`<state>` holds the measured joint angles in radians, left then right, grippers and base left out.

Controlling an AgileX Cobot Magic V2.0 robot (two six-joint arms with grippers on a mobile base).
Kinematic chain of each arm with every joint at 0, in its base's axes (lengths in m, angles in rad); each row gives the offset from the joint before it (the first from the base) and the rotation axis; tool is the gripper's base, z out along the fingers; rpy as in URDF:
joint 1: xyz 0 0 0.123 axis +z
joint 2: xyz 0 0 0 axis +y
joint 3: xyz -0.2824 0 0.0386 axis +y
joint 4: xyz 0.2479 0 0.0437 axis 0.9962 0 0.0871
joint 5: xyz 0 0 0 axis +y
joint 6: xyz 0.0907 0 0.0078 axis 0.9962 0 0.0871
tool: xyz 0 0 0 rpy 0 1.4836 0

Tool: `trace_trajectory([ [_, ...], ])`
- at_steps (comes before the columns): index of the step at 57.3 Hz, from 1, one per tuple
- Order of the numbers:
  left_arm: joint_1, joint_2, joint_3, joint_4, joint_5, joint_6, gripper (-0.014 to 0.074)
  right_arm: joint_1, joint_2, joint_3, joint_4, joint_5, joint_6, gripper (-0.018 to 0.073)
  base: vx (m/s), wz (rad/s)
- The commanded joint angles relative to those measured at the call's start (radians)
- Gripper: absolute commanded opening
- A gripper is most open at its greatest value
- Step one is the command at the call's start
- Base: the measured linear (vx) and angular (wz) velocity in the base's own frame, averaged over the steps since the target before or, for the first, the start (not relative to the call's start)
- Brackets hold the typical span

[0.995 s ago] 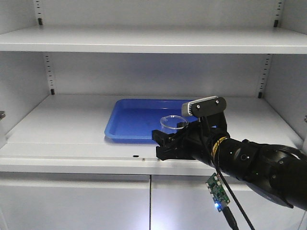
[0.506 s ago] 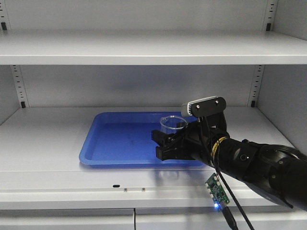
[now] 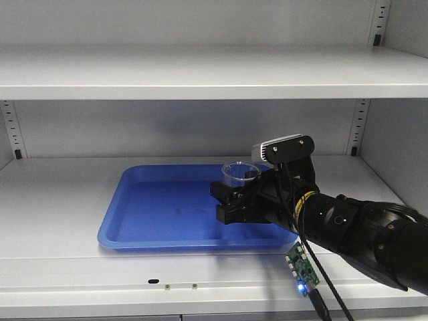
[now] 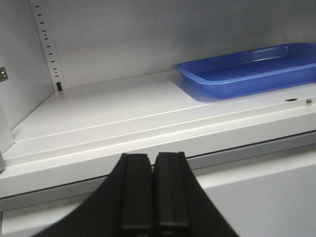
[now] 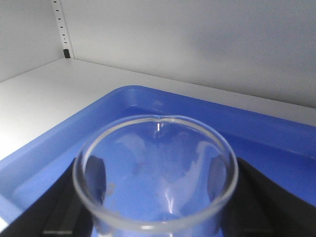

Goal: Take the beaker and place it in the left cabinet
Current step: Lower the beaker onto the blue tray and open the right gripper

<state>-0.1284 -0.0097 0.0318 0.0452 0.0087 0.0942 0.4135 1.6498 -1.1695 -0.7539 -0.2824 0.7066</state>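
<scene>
The left cabinet (image 3: 200, 70) stands open, its middle shelf (image 3: 60, 207) carrying a blue tray (image 3: 167, 214). The right gripper (image 3: 231, 200) is clenched around the beaker (image 3: 239, 175), holding it upright above the tray's right side. Picking looks done; lowering and letting go remain. The left gripper (image 4: 152, 197) hangs pressed closed and empty below the shelf edge.
</scene>
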Motion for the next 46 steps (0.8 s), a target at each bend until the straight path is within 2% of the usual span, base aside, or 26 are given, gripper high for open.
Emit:
trace_trajectory([
  [1, -0.001, -0.019, 0.016, -0.003, -0.084, -0.003, 0.0001, -0.003, -0.046, -0.029, 0.012, -0.075, -0.001, -0.0001, 0.04, -0.03],
  [7, -0.001, -0.019, 0.016, -0.003, -0.084, -0.003, 0.0001, -0.003, -0.045, -0.029, 0.012, -0.094, -0.002, -0.0001, 0.02, -0.02],
  [17, -0.001, -0.019, 0.016, -0.003, -0.084, -0.003, 0.0001, -0.003, 0.027, -0.092, 0.012, -0.107, -0.064, -0.0001, 0.00, 0.00],
  [34, -0.001, -0.019, 0.016, -0.003, -0.084, -0.003, 0.0001, -0.002, 0.245, -0.310, 0.012, -0.105, -0.053, 0.0004, 0.00, 0.00],
  [46, -0.001, -0.019, 0.016, -0.003, -0.084, -0.003, 0.0001, -0.002, 0.332, -0.377, 0.015, -0.077, -0.053, 0.0014, 0.00, 0.00],
])
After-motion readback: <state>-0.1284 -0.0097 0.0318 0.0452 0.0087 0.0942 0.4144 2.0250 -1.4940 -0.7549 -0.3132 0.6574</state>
